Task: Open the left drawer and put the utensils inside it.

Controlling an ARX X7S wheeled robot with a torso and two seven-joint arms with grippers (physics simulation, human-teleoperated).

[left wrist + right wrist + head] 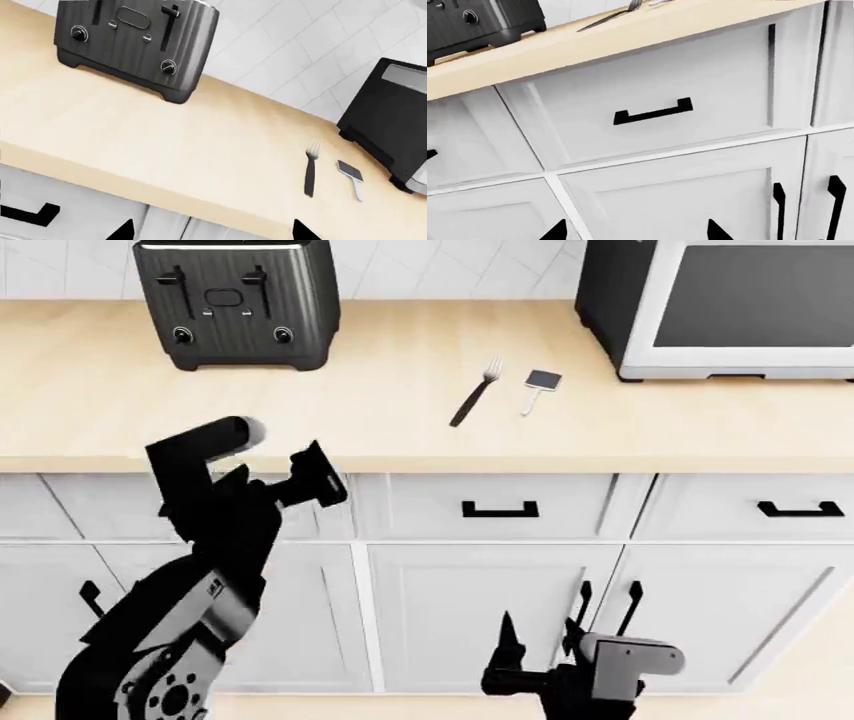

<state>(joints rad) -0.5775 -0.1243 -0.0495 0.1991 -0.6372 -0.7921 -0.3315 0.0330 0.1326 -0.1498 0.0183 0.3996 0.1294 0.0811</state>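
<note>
the wide white left drawer with black bracket handle (501,508) is sitting shut. the black-handled fork (474,395) and small grey spatula (539,386) are lying on the wooden counter (400,420). both grippers are hanging open, empty. align fingers squarely around the handle before pulling straight.

Left drawer (120,505) behind left arm (214,530)

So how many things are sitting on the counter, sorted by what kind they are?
Toasters: 1, the black toaster
Ovens: 1, the black oven
Forks: 1, the fork
Spatulas: 1, the small spatula
Total: 4
</note>
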